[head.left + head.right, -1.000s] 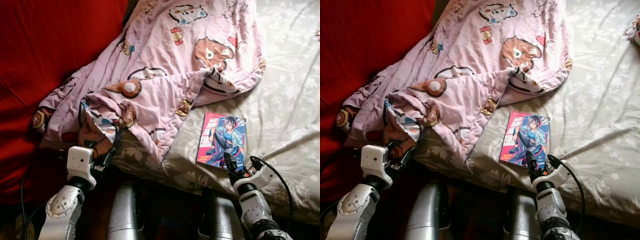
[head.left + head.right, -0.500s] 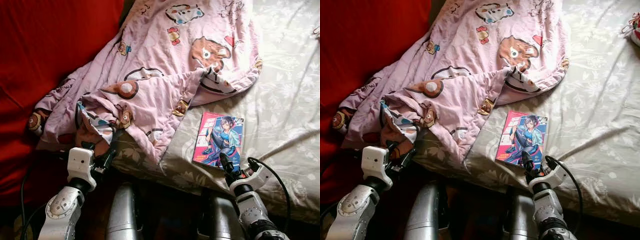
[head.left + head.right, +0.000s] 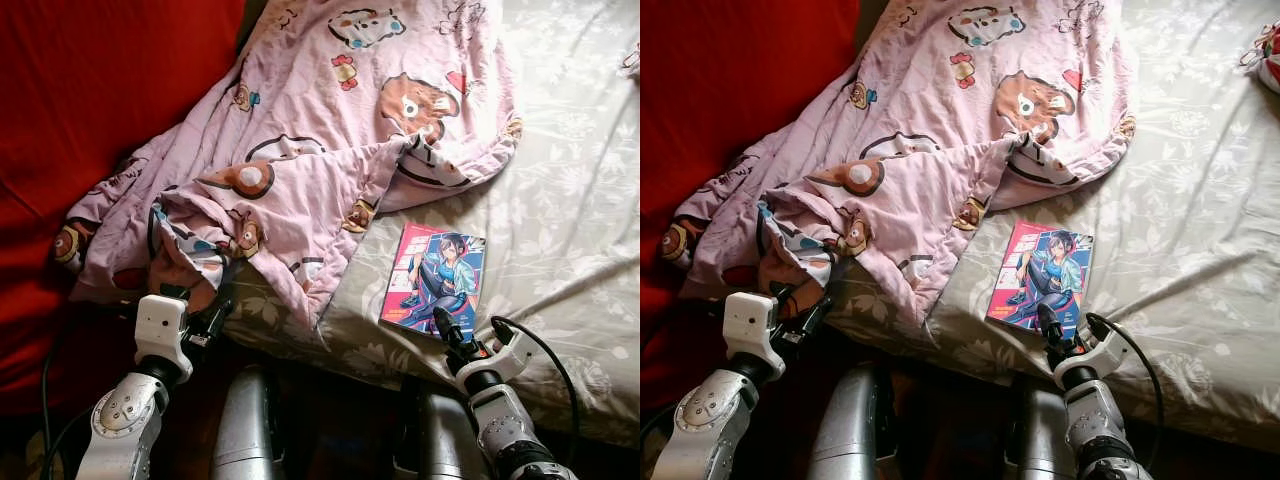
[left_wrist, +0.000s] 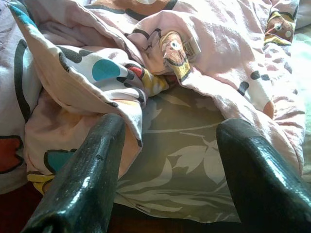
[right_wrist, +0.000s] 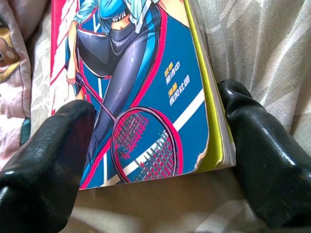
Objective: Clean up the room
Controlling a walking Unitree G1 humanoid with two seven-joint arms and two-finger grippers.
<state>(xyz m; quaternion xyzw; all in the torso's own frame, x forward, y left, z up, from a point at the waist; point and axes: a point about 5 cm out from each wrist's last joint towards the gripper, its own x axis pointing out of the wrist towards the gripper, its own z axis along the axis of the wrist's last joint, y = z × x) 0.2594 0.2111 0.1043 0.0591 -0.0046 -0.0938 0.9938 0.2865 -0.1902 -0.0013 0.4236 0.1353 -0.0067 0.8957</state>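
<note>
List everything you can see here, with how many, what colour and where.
Blanket: one, pink with cartoon bear prints, crumpled across the bed's left part and hanging over its near edge.
Comic book: one, pink and blue cover with a drawn figure, flat on the sheet, right of the blanket.
Bed sheet: one, grey-beige with a pale leaf pattern, covering the bed.
Red fabric: one large red surface, left of the bed.
Left gripper: open, at the bed's near edge, one finger against the blanket's hanging fold.
Right gripper: open, fingers on either side of the comic book's near end.
</note>
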